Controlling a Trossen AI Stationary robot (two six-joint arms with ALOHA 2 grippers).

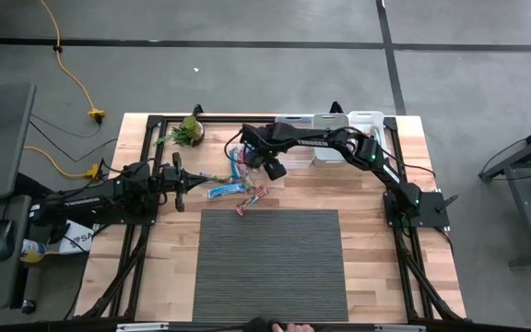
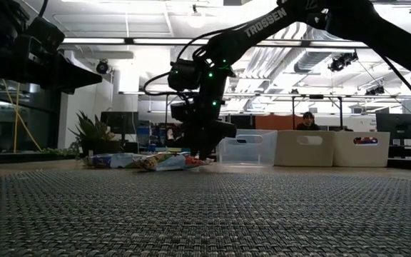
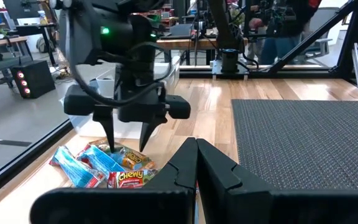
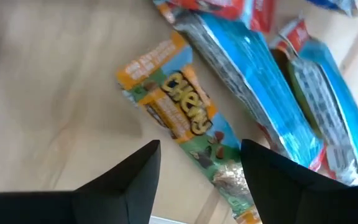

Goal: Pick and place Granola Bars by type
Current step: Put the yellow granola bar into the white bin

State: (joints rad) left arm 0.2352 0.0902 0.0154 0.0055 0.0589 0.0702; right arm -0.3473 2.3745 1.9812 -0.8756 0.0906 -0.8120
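Right now the right hand (image 1: 273, 169) hangs low over the pile of granola bars (image 1: 233, 184), which lies on the bare wood of the desk (image 1: 376, 231) left of centre in the high view, just above the grey mat (image 1: 270, 263). Its fingers are spread and empty, tips pointing down, with a yellow-green Chewy bar (image 4: 188, 124) lying between them in the right wrist view and bright blue bars (image 4: 260, 81) just beside it, toward the upper right of that frame.

To do this pick well, I judge the hand should centre on the Chewy bar alone. The bar lies slantwise to the fingers, so a small wrist turn would let them close across its narrow width rather than along it. The blue wrappers touch or overlap it, and a careless descent could pinch two types at once. Coming down until the tips nearly meet the wood, then closing gently, should catch the flat wrapper.

The clear bins (image 1: 348, 124) wait at the upper right of the desk in the high view. The left hand (image 1: 179, 182) rests pressed together at the left, near the pile, and should stay clear. The potted plant (image 1: 189, 131) stands above the pile in that view.
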